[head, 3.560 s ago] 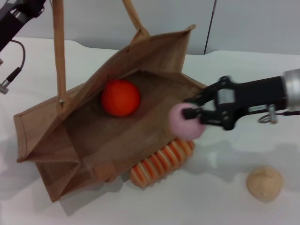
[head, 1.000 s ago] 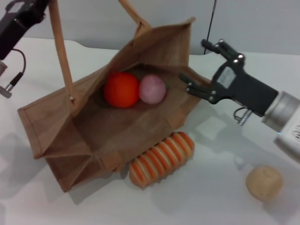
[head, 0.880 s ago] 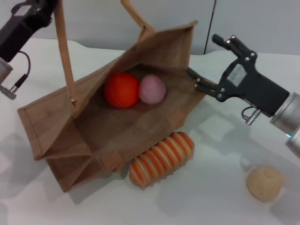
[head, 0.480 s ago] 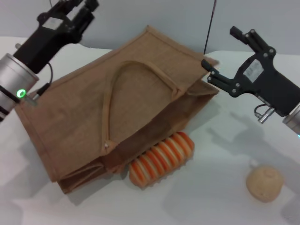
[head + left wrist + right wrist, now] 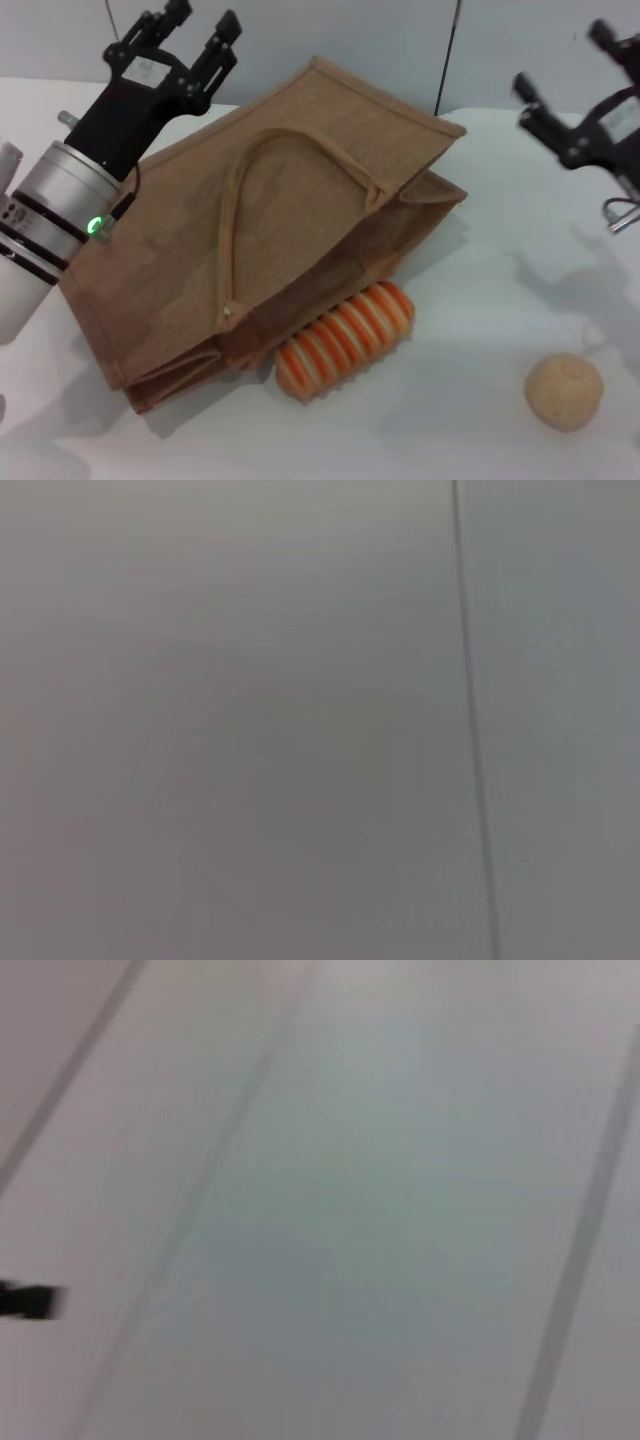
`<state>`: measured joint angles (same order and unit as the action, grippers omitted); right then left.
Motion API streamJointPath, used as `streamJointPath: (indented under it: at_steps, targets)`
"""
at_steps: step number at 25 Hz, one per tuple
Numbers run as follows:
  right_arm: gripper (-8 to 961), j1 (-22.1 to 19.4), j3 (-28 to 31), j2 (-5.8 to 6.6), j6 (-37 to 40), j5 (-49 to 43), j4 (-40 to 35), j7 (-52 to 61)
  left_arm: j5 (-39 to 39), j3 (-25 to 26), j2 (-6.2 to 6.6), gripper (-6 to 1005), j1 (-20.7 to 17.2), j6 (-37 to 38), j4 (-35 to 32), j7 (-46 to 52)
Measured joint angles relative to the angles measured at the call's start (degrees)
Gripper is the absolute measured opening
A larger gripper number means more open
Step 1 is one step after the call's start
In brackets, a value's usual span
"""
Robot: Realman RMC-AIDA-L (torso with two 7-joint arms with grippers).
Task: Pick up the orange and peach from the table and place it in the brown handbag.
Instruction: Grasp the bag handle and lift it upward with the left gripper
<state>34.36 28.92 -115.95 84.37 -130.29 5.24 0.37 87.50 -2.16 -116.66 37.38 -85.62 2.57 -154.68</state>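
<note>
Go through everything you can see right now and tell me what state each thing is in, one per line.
Brown handbag: collapsed flat on its side, mouth partly open, handle lying on top.
Striped loaf: on the table, tucked against the bag's edge.
Tan ball: on the table, alone.
Left pincer: open, empty.
Right pincer: open, empty.

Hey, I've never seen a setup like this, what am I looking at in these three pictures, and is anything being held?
This is a two-armed robot at a white table. The main picture comes from a camera on its head, looking down. The other two come from cameras on its wrists; right now they show only a plain grey wall.

The left gripper is raised above the far left of the table, fingers spread, holding nothing. The right gripper is raised at the far right, also open and empty.

On the table the brown handbag lies collapsed flat. A striped orange-and-cream loaf pokes out at its near edge, and a tan ball sits apart. The orange and peach cannot be seen.
</note>
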Motion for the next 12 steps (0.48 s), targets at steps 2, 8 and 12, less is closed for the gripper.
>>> streamJointPath:
  at_steps: [2, 8, 12]
  targets:
    - [877, -0.8, 0.0, -0.03, 0.7, 3.2, 0.0, 0.3, 1.4, 0.0, -0.17, 628, -0.5, 0.0, 0.4, -1.3]
    - [877, -2.4, 0.0, 0.21, 2.8, 9.2, -1.3, 5.4, 3.8, 0.0, -0.24, 629, -2.2, -0.2, 0.6, -1.3]
    - [877, -2.5, 0.0, 0.27, 2.9, 9.9, -3.6, 10.7, 6.0, 0.0, -0.24, 627, -2.9, -0.4, 1.3, -1.6]
